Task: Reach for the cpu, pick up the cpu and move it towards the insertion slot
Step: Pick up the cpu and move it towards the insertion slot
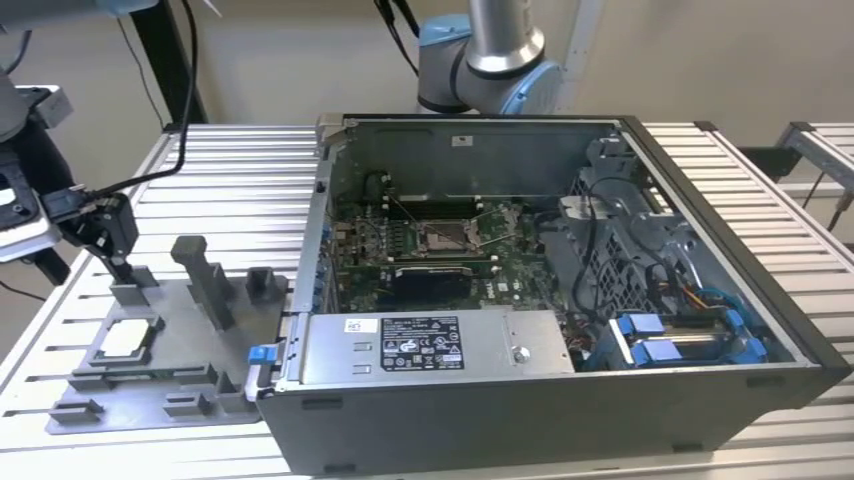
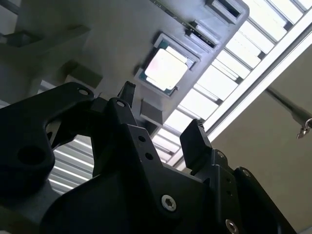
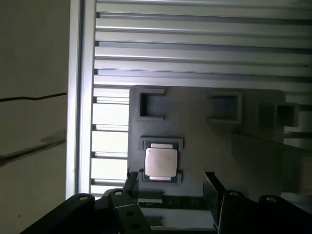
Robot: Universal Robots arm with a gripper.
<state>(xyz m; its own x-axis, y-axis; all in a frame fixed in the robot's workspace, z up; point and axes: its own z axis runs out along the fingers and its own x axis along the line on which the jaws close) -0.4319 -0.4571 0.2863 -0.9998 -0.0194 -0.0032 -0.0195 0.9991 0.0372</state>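
Two fingers (image 3: 210, 183) of the gripper (image 3: 170, 181) are seen spread apart and empty above the grey fixture (image 1: 127, 410); the cpu (image 3: 161, 162) is seated flat in its nest there, just ahead of the gap between them, untouched.

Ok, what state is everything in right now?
end effector: open, holding nothing, short of the cpu.
cpu: lying flat in the grey fixture, silver side up, not gripped.
insertion slot: looks empty, dark centre showing.
computer case: side open, board exposed.
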